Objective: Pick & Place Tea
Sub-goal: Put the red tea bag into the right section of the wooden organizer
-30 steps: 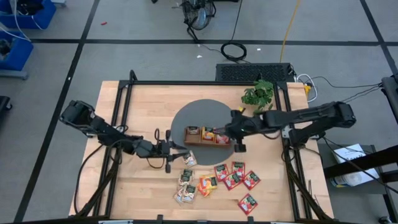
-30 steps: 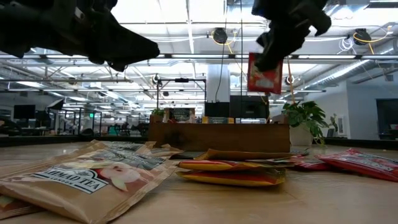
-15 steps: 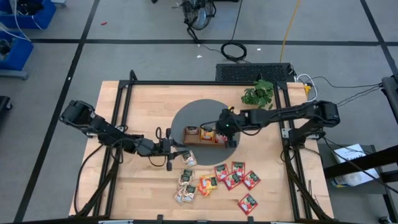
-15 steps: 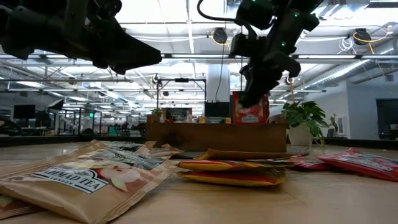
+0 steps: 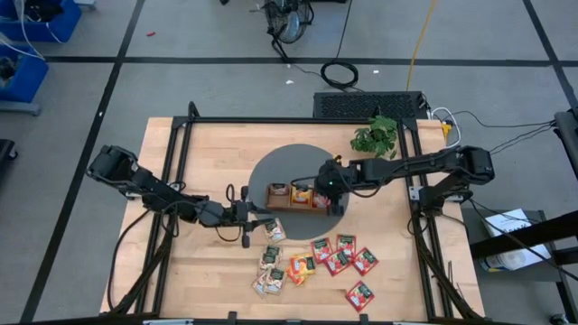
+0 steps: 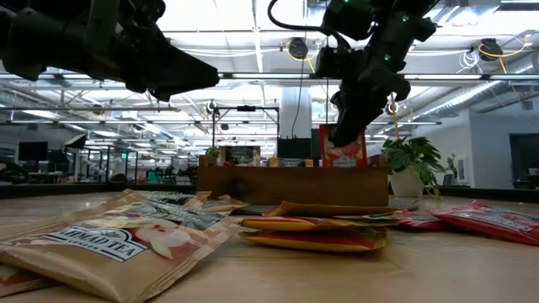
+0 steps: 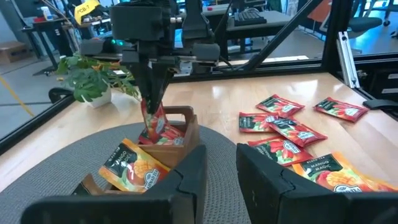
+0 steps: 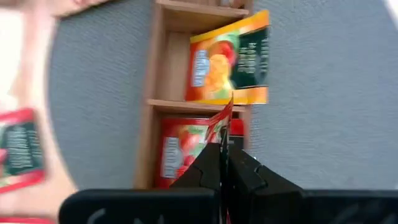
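- Red foil is pinched between the fingers of my right gripper (image 8: 222,163): they are clamped together on one red tea packet (image 7: 153,120), held upright by its top edge
- That packet hangs over the end compartment of the wooden tray (image 5: 303,206), the one nearest the loose red packets, its lower edge down inside the walls; another red packet (image 8: 179,155) already lies flat in the same compartment
- The middle compartment holds an orange packet (image 8: 230,61), and the far compartment holds a packet with a dark label (image 5: 281,190)
- The tray sits on a round grey mat (image 5: 275,167) in the middle of the wooden table (image 5: 199,271), with a small green plant (image 5: 377,136) near the table's back edge
- My left gripper (image 5: 256,216) hovers well above the mat's edge beside the tray, its fingers (image 7: 267,177) a little apart with nothing between them
- Loose tea is spread on the table in front of the tray: pale packets (image 5: 270,257) nearest my left gripper, orange ones (image 5: 301,267) next to them, and a group of red ones (image 5: 343,255) further along
- One more red packet (image 5: 360,294) lies apart from that group, close to the front edge
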`<action>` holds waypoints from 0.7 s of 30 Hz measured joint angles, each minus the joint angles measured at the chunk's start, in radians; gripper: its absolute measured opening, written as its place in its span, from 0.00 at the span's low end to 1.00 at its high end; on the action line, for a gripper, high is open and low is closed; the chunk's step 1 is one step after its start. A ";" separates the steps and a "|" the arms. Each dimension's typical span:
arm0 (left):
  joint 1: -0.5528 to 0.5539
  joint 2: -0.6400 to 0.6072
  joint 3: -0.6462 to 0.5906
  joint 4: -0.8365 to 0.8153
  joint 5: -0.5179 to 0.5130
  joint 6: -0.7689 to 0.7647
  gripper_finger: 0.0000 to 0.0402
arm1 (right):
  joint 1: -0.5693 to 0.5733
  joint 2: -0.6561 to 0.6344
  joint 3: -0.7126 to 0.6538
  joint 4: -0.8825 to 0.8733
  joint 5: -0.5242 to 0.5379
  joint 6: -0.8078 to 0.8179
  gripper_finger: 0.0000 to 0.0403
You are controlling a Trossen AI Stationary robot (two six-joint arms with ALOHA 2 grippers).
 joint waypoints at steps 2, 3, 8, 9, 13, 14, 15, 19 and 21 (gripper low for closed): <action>0.000 0.000 0.000 0.000 0.000 -0.003 0.23 | 0.000 0.000 0.000 0.011 -0.035 0.018 0.00; 0.000 0.000 0.000 0.000 0.000 -0.003 0.23 | 0.003 0.000 0.000 0.014 -0.042 0.020 0.00; 0.000 0.000 0.000 -0.001 0.000 -0.007 0.23 | 0.006 -0.001 -0.019 0.046 -0.040 0.015 0.00; 0.000 0.000 0.000 -0.002 0.000 -0.008 0.23 | 0.005 -0.001 -0.034 0.066 -0.039 0.012 0.00; 0.000 0.000 0.000 -0.002 0.000 -0.016 0.23 | 0.005 0.000 -0.086 0.120 -0.036 -0.007 0.00; 0.000 0.000 0.000 -0.002 0.000 -0.017 0.23 | 0.005 0.000 -0.092 0.126 -0.036 -0.008 0.00; 0.000 0.000 0.000 -0.002 0.000 -0.017 0.23 | 0.005 0.000 -0.096 0.126 -0.036 -0.008 0.00; 0.000 0.000 0.000 -0.002 0.000 -0.017 0.23 | 0.005 0.000 -0.101 0.132 -0.036 -0.010 0.00; 0.000 0.000 0.000 -0.002 0.000 -0.017 0.23 | 0.005 0.000 -0.101 0.144 -0.036 -0.010 0.00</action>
